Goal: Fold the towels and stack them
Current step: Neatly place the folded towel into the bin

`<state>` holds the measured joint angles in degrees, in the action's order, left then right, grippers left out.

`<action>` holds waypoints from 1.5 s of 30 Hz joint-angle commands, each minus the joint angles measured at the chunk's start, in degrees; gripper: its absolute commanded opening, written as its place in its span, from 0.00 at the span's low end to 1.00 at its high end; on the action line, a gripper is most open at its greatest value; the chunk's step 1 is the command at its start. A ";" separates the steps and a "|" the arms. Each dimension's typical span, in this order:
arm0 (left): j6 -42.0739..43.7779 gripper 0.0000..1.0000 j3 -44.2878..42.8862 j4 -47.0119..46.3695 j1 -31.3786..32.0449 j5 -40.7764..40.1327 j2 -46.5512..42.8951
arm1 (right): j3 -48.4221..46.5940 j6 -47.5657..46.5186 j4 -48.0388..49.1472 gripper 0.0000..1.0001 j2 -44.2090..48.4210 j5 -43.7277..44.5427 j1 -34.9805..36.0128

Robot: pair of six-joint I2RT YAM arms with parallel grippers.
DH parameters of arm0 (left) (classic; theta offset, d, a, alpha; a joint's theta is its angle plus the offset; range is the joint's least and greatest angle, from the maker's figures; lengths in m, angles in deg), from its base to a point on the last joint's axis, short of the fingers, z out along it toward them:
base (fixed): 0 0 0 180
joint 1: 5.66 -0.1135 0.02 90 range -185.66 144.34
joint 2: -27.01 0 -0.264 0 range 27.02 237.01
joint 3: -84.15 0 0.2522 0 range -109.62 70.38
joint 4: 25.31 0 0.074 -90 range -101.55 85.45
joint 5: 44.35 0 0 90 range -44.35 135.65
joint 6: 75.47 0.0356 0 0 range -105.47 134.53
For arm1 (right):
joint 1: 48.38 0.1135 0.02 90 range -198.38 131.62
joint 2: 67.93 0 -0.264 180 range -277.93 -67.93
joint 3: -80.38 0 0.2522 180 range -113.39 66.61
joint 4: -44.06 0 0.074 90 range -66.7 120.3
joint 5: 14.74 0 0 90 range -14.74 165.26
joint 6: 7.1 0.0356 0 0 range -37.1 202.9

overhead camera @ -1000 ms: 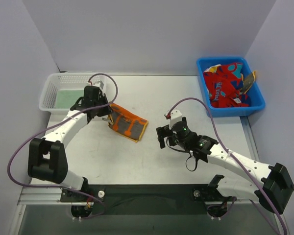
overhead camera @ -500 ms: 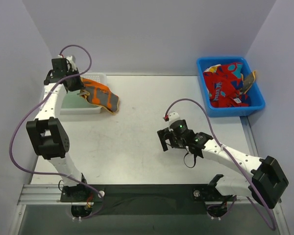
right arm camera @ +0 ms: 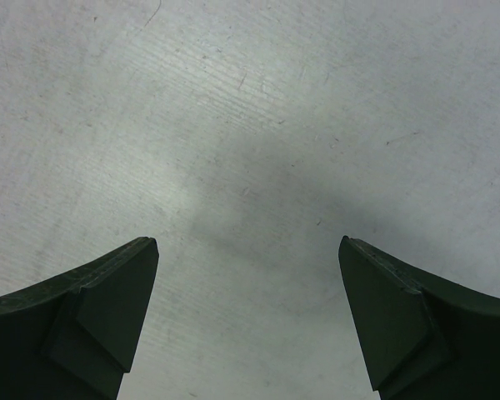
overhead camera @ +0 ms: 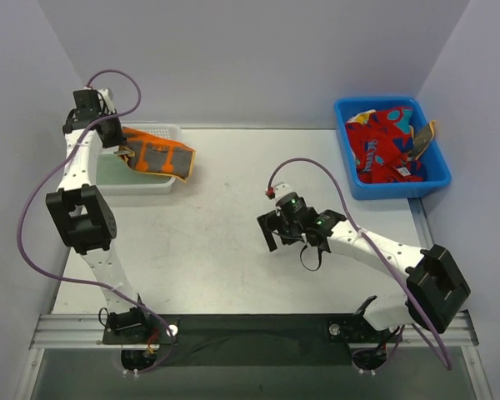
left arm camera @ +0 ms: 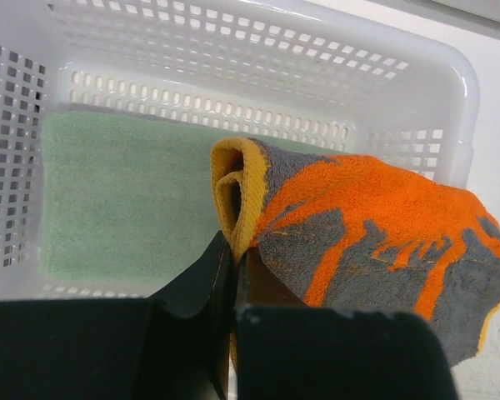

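Left gripper (left arm camera: 233, 260): jaws closed tight on a folded edge of the orange towel (left arm camera: 375, 225) with grey marks; the yellow hem is bunched up between the fingers (left arm camera: 192, 283).
Towel held up over the white mesh basket (left arm camera: 258, 21) at the far left of the table (overhead camera: 233, 250); its free end reaches out past the basket's right rim.
Pale green towel (left arm camera: 125, 200) lies flat on the basket floor, under the orange one; cannot tell whether the two touch.
Right gripper (right arm camera: 248, 275): jaws spread wide, nothing between them; pointed down at bare tabletop, right of centre.
Red towels (overhead camera: 383, 137) with blue shapes lie heaped, unfolded, in the blue bin (overhead camera: 400, 191) at the far right corner; well apart from both grippers.
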<state>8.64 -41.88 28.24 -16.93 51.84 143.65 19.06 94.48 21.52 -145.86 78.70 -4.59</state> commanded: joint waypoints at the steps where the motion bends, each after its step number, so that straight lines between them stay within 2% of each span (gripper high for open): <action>1: -1.05 0.00 -3.66 -0.41 -1.91 -0.66 1.31 | -3.77 -1.29 -3.44 0.94 -1.34 -0.54 -0.37; 12: -3.07 0.00 -2.34 -5.50 -4.73 0.40 3.77 | -7.20 -2.70 -6.08 0.94 -3.45 -0.19 -0.37; 21: -6.32 0.00 4.33 -12.27 -7.19 -0.39 3.42 | -7.82 -3.14 -6.78 0.94 -4.33 -0.19 -0.37; 30: -7.29 0.00 6.45 -12.46 -7.72 -4.61 1.93 | -7.65 -3.22 -6.96 0.93 -4.95 -0.19 -0.37; 45: -3.25 0.00 4.51 -10.61 -7.89 -7.95 1.75 | -7.21 -3.22 -7.04 0.93 -5.13 -0.28 -0.37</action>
<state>3.68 -35.02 18.76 -24.25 45.48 147.83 13.34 91.79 16.17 -150.71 78.24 -4.59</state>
